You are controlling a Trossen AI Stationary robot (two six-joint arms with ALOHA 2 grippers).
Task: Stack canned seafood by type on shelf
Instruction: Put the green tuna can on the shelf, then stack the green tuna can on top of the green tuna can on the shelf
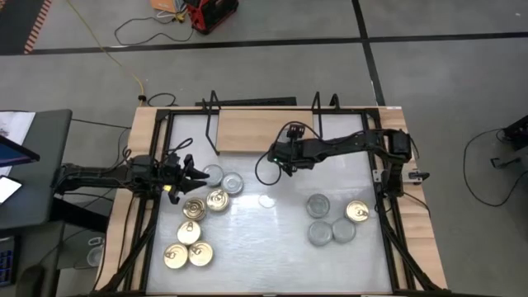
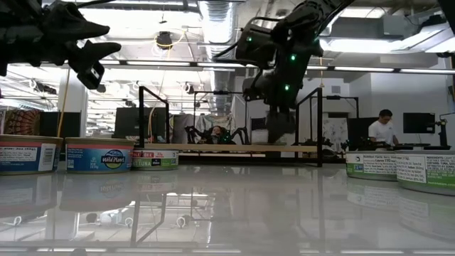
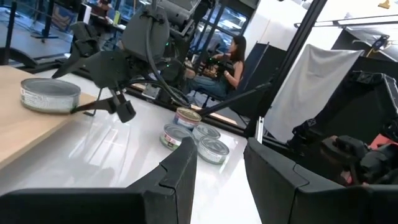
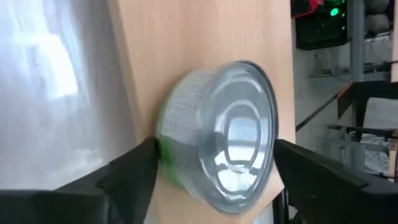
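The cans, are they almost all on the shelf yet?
No, it's just starting. One silver can sits on the shelf, and the right gripper is open around it, letting go. The left gripper hovers by the gold cans, holding nothing. Those and the silver cans on the table are still left to stack.

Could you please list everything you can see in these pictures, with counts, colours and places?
Round flat tins with gold pull-tab lids: six; five clustered at table left, one at right.
Round flat tins with plain silver-grey lids: six; two at left, three at right, one on the shelf.
Light-wood shelf in black wire frame: one, table's far edge.
White tabletop: one.
Red device: one, floor beyond the table.
People: two, in the room behind.
Left end effector: open, empty, above the left tins.
Right end effector: open, straddling the shelf tin.
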